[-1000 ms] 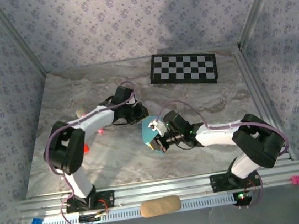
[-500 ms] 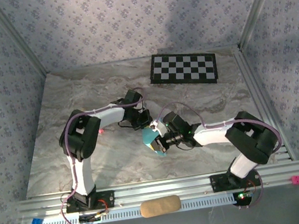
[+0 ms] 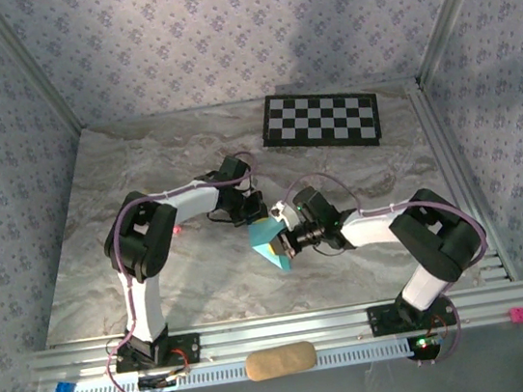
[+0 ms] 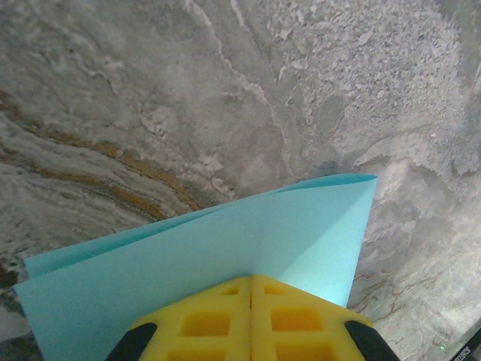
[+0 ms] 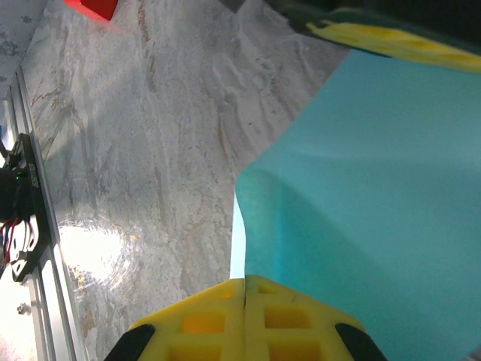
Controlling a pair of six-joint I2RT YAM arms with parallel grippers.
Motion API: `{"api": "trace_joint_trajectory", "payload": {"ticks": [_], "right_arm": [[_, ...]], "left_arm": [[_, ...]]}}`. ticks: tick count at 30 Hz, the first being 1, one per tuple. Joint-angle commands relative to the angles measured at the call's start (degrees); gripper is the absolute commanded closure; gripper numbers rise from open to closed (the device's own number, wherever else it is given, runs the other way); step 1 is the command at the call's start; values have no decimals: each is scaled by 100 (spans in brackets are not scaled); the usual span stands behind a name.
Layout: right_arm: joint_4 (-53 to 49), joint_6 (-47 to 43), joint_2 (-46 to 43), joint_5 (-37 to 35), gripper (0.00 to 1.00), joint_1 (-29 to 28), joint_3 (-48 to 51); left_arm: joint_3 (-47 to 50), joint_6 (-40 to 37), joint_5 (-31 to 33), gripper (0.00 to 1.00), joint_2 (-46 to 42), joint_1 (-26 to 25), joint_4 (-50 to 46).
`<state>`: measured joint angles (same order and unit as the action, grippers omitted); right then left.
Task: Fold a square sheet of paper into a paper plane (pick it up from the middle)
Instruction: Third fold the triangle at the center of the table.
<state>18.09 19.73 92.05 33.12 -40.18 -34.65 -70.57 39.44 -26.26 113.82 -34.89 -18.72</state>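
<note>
The square sheet of paper (image 3: 270,244) sits near the middle of the worktop (image 3: 121,167), between the two arms. The left pincer (image 3: 255,212) pinches its edge at 11 o'clock, and the right pincer (image 3: 284,239) pinches its edge at 3 o'clock. The checkerboard mat (image 3: 321,119) lies flat at 1 o'clock from the sheet, well apart from it, by the far edge. An oblong pad (image 3: 280,360) rests on the near rail (image 3: 357,324), at 6 o'clock from the sheet.
</note>
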Motion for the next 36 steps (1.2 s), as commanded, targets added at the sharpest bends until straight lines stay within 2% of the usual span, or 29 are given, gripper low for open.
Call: {"api": "trace_joint_trajectory", "payload": {"ticks": [1,15,36], "right_arm": [[-176,-21,121,155,100,152,-50],[-431,-106,225,-229,100,287,-172],[-865,-226,278,-380,100,385,-378]], "left_arm": [[-23,-103,183,92,189,-35,-297],[10,-68,209,92,184,-62,-274],[16,-68,218,92,149,-79,-288]]}}
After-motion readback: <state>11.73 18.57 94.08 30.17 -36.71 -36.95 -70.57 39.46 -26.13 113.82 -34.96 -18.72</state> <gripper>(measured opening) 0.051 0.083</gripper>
